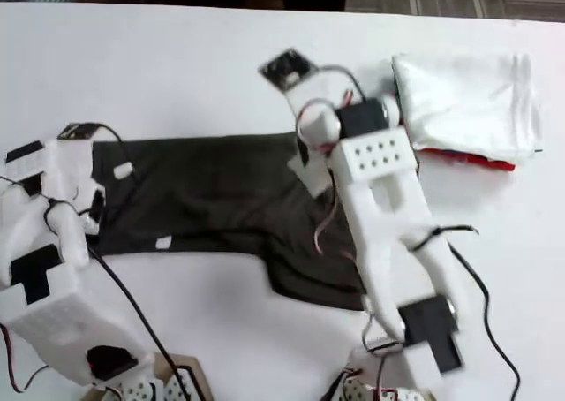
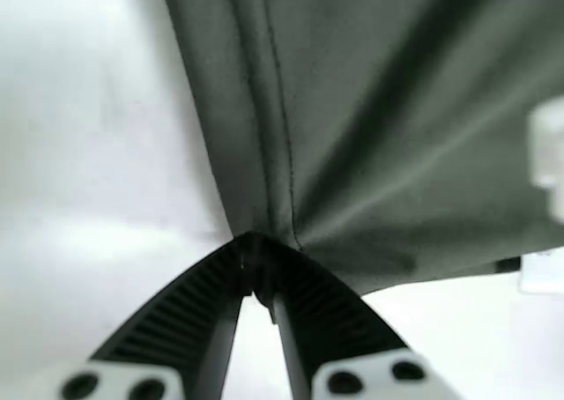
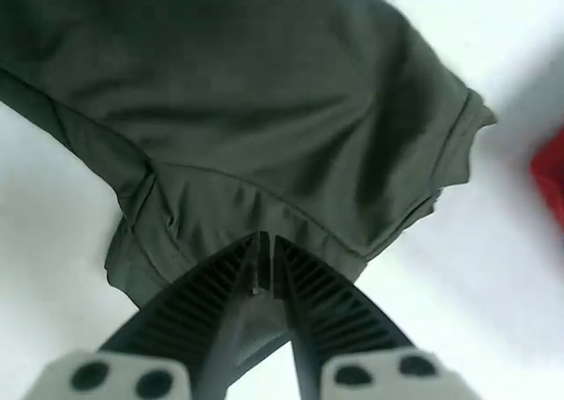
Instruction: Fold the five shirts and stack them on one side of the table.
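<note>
Dark shirt (image 1: 212,198) stretched out — left gripper pinched tight on one edge, right gripper closed and empty above it; folded stack (image 1: 468,109) near.

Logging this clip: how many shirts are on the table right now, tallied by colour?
dark shirt, spread out: 1
white shirt, folded: 1
red shirt, its edge peeking from under the white one: 1
dark green shirt, its edge showing in the folded stack: 1
Total: at least 4
</note>
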### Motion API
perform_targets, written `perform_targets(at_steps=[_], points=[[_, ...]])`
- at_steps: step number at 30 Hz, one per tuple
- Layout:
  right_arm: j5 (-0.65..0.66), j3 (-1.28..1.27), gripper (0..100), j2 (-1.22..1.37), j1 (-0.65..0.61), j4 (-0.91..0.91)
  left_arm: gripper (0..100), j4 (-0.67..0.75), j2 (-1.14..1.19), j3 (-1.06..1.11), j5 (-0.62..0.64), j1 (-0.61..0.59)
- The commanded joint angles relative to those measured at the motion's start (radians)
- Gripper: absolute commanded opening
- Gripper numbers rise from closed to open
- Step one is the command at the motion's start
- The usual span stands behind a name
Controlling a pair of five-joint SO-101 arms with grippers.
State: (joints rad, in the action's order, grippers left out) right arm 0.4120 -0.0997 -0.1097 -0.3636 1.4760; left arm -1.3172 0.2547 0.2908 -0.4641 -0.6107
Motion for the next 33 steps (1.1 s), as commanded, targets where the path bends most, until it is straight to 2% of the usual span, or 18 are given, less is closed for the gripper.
perform_targets(at_steps=[1, 3, 6, 12, 16, 21, 33], points=[[0.0, -0.288, 2.0, -0.145, -0.004, -0.159, 2, -0.048, -0.051, -0.002, -0.009, -0.015], [0.003, -0.408, 2.1, -0.18, -0.002, -0.219, 2, -0.052, -0.051, -0.002, -0.005, -0.011], [0.081, -0.539, 2.2, -0.202, -0.001, -0.252, 2, -0.066, -0.051, -0.012, -0.005, -0.009], [0.23, -0.698, 2.2, -0.211, -0.005, -0.237, 2, -0.216, -0.051, -0.18, 0.0, -0.009], [0.284, -0.741, 4.0, -0.213, -0.005, -0.236, 2, -0.282, -0.051, -0.268, 0.037, -0.003], [0.368, -0.795, 13.3, -0.211, -0.004, -0.243, 2, -0.276, -0.049, -0.246, 0.051, 0.051], [0.388, -0.83, 13.2, -0.203, 0.005, -0.3, 2, -0.212, -0.048, -0.163, 0.086, 0.121]])
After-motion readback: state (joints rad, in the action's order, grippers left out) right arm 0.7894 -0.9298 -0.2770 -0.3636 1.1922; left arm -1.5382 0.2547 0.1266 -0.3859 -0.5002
